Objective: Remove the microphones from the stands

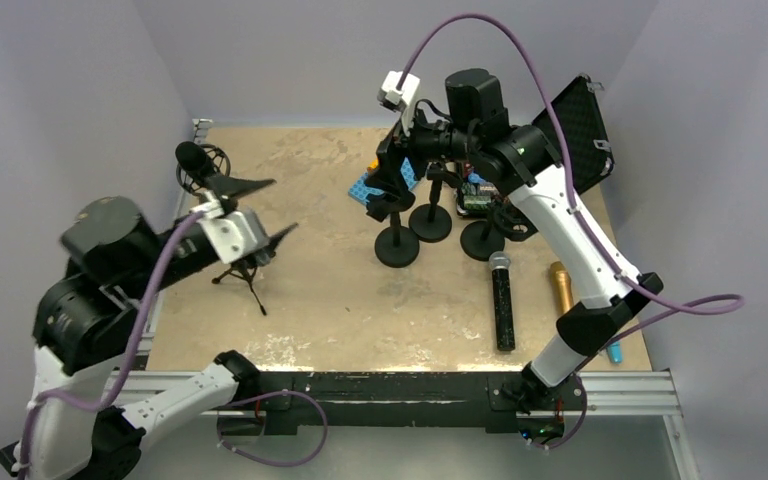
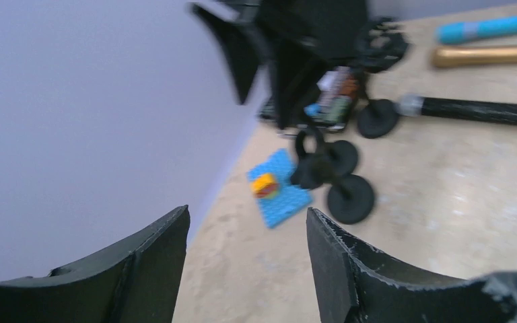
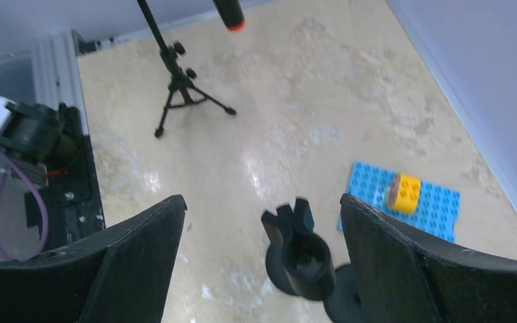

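While the microphone (image 1: 192,157) sits on its tripod (image 3: 177,82), the right pincer (image 3: 262,202) gapes.

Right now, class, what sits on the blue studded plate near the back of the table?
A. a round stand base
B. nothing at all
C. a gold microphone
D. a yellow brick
D: the right wrist view shows a yellow brick resting on top of the blue studded plate, and nothing else sits on that plate.

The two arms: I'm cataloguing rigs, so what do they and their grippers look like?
They match: left arm and right arm have white links and black joints, each trailing a purple cable. The left gripper and right gripper have matte black, wedge-shaped fingers tapering to points.
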Available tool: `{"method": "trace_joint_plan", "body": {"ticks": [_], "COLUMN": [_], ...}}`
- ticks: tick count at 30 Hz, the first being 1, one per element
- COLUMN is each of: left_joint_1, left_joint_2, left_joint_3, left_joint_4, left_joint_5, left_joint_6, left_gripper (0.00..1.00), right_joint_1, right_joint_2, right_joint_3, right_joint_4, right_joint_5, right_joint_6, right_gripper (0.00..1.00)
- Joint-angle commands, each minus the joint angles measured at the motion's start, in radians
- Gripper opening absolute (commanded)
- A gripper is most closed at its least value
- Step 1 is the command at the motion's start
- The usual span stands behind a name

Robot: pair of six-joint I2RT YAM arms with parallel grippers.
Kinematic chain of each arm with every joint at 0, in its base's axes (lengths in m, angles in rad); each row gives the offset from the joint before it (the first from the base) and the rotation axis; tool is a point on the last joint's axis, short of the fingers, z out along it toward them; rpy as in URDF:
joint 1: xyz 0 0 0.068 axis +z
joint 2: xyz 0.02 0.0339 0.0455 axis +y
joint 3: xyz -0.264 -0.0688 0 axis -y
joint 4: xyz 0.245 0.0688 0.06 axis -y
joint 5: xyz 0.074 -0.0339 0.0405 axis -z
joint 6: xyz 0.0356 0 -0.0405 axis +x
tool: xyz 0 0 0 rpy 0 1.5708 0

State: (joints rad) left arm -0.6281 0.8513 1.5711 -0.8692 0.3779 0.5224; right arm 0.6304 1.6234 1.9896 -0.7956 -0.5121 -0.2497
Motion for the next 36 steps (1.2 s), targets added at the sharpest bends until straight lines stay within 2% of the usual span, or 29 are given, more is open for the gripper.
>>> {"method": "trace_joint_plan", "body": {"ticks": [1,3,6,9,13,18,21,28,36], "left_joint_1": [0.046,0.076,0.112,0.196,0.295,0.389,0.393,0.430,0.475], "left_joint_2": [0.002,0.006,0.011,0.001,0.017,0.117,0.104,0.142,0.169], "left_joint_3": [0.146,0.159,0.155,0.115,0.048,0.110,0.046,-0.041,-0.120], "left_joint_4": [0.024,0.059,0.001,-0.055,-0.030,-0.116,-0.012,0.102,0.215], "left_joint_5": [-0.457,-0.670,-0.810,-0.808,-0.792,-0.723,-0.724,-0.790,-0.832], "left_joint_6": [0.057,0.064,0.072,-0.043,-0.146,-0.315,-0.330,-0.404,-0.407], "left_gripper": [0.69,0.75,0.81,0.82,0.85,0.86,0.87,0.88,0.88], "right_joint_1": [0.053,0.080,0.118,0.149,0.174,0.176,0.175,0.175,0.175], "right_joint_2": [0.060,0.091,0.150,0.187,0.174,0.100,0.073,0.062,0.038], "right_joint_3": [0.110,0.155,0.229,0.263,0.242,0.152,0.114,0.096,0.058], "right_joint_4": [0.100,0.137,0.173,0.189,0.171,0.155,0.146,0.129,0.107], "right_joint_5": [-0.073,-0.054,-0.043,-0.039,-0.037,-0.032,-0.026,-0.043,-0.041], "right_joint_6": [0.074,0.086,0.114,0.145,0.145,0.115,0.104,0.096,0.062], "right_gripper": [0.88,0.88,0.87,0.87,0.87,0.87,0.87,0.87,0.87]}}
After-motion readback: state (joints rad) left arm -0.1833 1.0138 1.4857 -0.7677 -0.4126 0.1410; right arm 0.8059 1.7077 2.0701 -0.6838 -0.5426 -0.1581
